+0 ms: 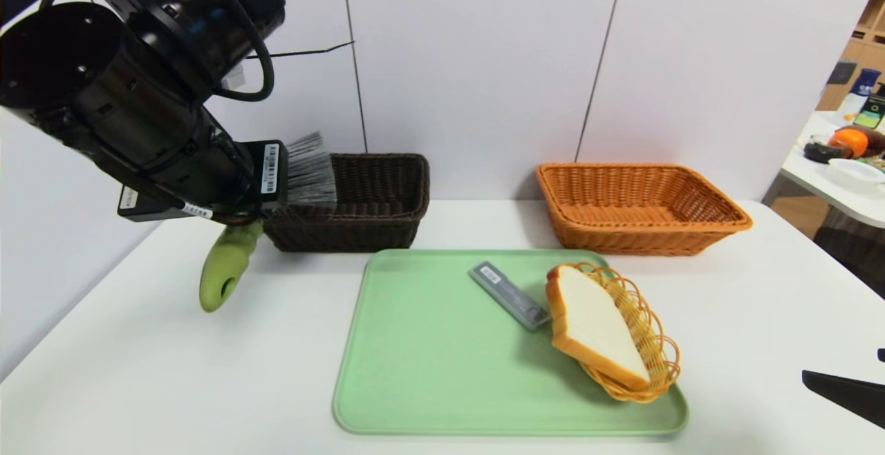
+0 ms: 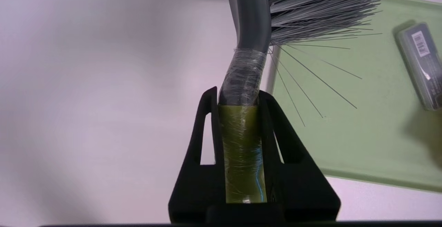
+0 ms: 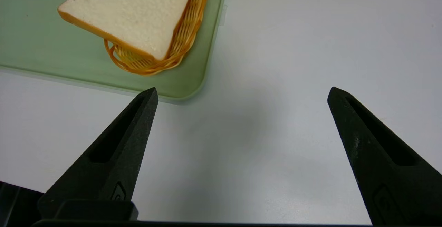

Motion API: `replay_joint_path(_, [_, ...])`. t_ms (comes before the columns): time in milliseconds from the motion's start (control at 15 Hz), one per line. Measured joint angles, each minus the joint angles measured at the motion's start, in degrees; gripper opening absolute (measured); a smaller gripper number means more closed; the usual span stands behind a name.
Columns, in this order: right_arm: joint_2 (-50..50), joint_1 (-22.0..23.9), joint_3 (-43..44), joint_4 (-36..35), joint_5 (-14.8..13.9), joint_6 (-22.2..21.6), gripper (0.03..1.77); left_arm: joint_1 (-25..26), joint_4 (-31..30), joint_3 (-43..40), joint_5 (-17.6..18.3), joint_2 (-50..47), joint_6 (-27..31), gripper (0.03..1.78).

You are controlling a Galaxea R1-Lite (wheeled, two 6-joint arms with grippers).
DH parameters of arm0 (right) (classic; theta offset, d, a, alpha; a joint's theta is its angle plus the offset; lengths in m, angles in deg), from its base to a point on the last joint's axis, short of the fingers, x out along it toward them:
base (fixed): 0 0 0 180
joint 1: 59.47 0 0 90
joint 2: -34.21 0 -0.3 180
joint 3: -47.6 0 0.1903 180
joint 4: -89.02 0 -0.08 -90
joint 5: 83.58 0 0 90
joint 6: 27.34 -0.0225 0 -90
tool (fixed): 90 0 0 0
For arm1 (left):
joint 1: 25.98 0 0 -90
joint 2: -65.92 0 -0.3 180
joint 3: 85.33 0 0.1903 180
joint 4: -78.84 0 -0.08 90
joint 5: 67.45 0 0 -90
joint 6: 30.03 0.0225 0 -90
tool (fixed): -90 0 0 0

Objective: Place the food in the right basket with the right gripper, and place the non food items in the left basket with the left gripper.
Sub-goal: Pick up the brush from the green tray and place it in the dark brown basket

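Left pincer (image 2: 241,99) clamped on brush (image 1: 304,171) by dark basket (image 1: 373,199), right pincer (image 3: 241,94) apart, parked

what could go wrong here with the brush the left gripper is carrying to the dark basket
The left gripper clamps the brush on its wrapped neck, so the long green handle hangs free and could catch the dark basket rim. Released here, beside the basket's left end, it may land on the table.
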Motion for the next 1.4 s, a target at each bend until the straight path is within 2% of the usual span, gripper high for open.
replay_joint_path(200, [-1.0,0.4,0.1,0.3,-0.3,0.0,1.70,4.0,-4.3,0.1,7.1,-0.1,11.0,0.33])
replay_joint_path(467, [-2.3,0.8,-0.7,0.5,-0.6,0.0,1.70,7.2,-8.0,-0.1,12.2,0.9,25.4,0.33])
replay_joint_path(733, [-3.1,0.9,-1.2,0.4,-3.5,0.0,1.70,11.3,-11.3,-0.5,19.2,2.3,38.9,0.33])
replay_joint_path(1067, [-3.8,0.9,-1.9,0.5,-5.8,-0.1,1.70,20.5,-15.1,-0.6,32.7,4.6,61.0,0.33])
replay_joint_path(1200, [-4.0,0.9,-2.3,0.4,-5.9,-0.2,1.70,24.4,-17.1,-0.4,38.6,6.3,69.7,0.33])
replay_joint_path(1400, [-4.5,0.9,-2.9,0.5,-5.9,-0.2,1.70,29.0,-20.5,0.5,45.2,9.6,80.8,0.33])
